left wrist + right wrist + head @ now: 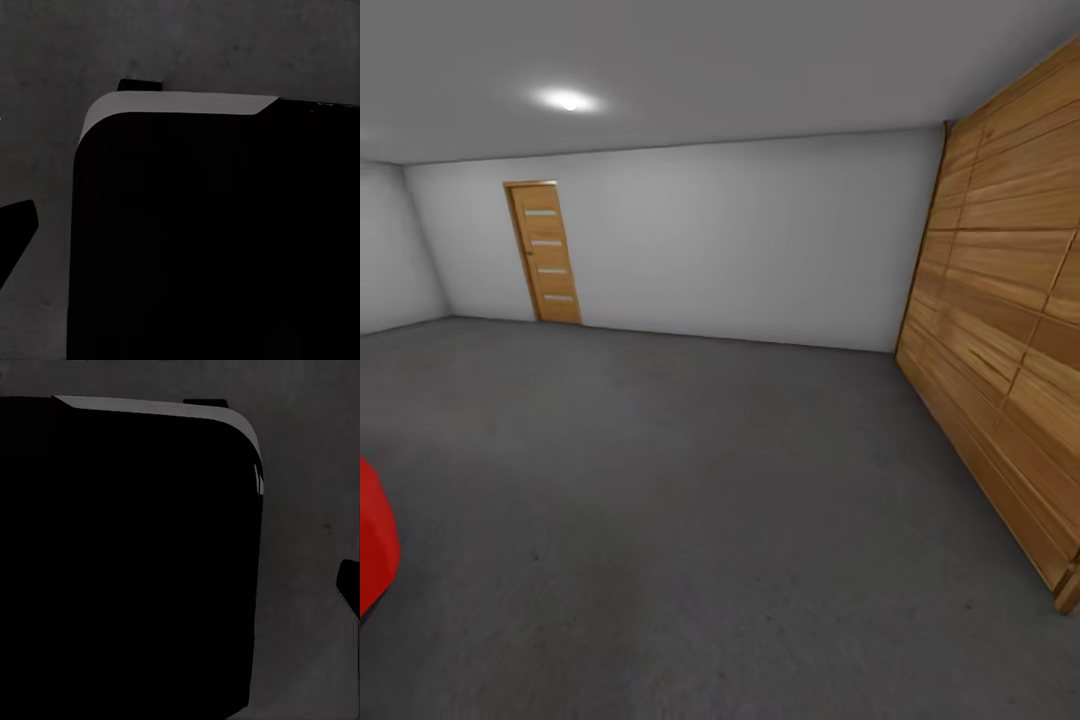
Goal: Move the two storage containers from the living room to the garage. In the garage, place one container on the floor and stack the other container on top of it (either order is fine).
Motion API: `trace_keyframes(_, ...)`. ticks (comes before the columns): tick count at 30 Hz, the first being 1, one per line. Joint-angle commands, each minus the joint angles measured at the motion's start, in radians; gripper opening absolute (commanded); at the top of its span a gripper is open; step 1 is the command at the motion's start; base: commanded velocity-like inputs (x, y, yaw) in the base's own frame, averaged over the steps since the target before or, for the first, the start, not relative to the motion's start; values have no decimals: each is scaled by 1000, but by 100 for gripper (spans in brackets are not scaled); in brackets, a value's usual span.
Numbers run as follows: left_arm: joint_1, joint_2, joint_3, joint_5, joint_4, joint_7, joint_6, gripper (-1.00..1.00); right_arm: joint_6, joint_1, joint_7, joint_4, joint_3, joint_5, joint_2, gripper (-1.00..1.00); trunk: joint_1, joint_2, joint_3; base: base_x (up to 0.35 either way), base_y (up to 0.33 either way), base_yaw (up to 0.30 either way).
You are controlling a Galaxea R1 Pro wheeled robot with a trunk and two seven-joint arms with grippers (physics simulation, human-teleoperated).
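I am in the garage, with its dark grey concrete floor and pale grey walls. An orange-red rounded shape juts in at the head view's left edge, low down. It looks like part of a car, but the frame cuts off most of it. Both wrist views look down on my black base above the floor. A dark tip at the edge of the left wrist view and another dark tip in the right wrist view may be fingers.
A wide door of horizontal wooden slats runs along the right side. A narrow wooden door stands in the back wall at the left. A ceiling lamp is lit. Open concrete stretches ahead to the back wall.
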Motion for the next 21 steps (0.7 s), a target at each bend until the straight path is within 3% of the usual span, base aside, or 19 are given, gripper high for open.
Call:
trace_keyframes(1, 0, 0, 3, 6, -1, -1, -2, 100, -2, 0, 0, -1, 1, 0, 0, 100, 0, 0, -1, 0, 0, 300)
trace_keyframes(13, 0, 1, 3, 6, 0, -2, -2, 100, 0, 0, 0, -1, 1, -1, 0, 100, 0, 0, -1, 7, 0, 295)
trace_keyframes(21, 0, 2, 1, 11, 3, -3, 5, 100, 1, 0, 0, -1, 2, -1, -6, 100, 0, 0, -1, 245, 0, 61)
